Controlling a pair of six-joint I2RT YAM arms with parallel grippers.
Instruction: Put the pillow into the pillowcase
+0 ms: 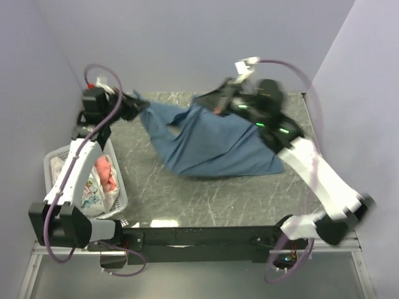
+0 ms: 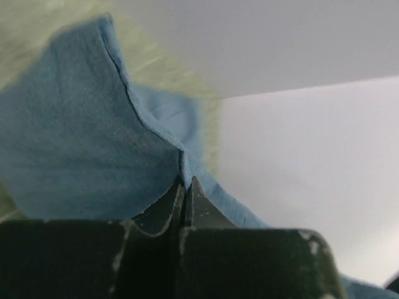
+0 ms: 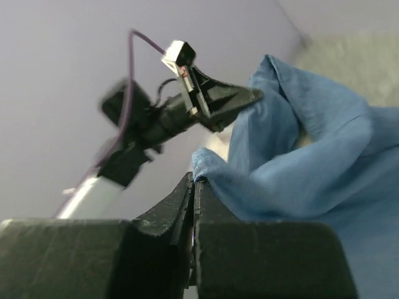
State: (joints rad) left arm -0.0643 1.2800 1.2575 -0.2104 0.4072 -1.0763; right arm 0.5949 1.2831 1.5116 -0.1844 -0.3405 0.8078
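Pillowcase (image 1: 218, 146), blue, plain, is held up along its far edge between both arms. The rest drapes onto the tabletop (image 1: 187, 199), with the lowest corner toward 6 o'clock. Its long axis runs roughly 10 to 4 o'clock across the tabletop.

Left end effector (image 1: 138, 104) sits at 10 o'clock. In the wrist view, left end effector (image 2: 185, 180) has its jaws pressed together on a pinched fold of pillowcase (image 2: 81, 143).

Right end effector (image 1: 215, 103) sits near 12 o'clock. In the wrist view, right end effector (image 3: 193, 180) is closed with a hemmed edge of pillowcase (image 3: 312, 162) nipped at the tips. The same view shows the left end effector (image 3: 246, 98) at 12 o'clock, clamping another corner of the cloth.

Basket (image 1: 53, 156) is at 9 o'clock, on the tabletop at its left edge, beside the left arm. It holds a pink item (image 1: 107, 171) and a white printed bundle (image 1: 92, 193). The bundle may be the pillow, but I cannot tell. Its print is too small to read.
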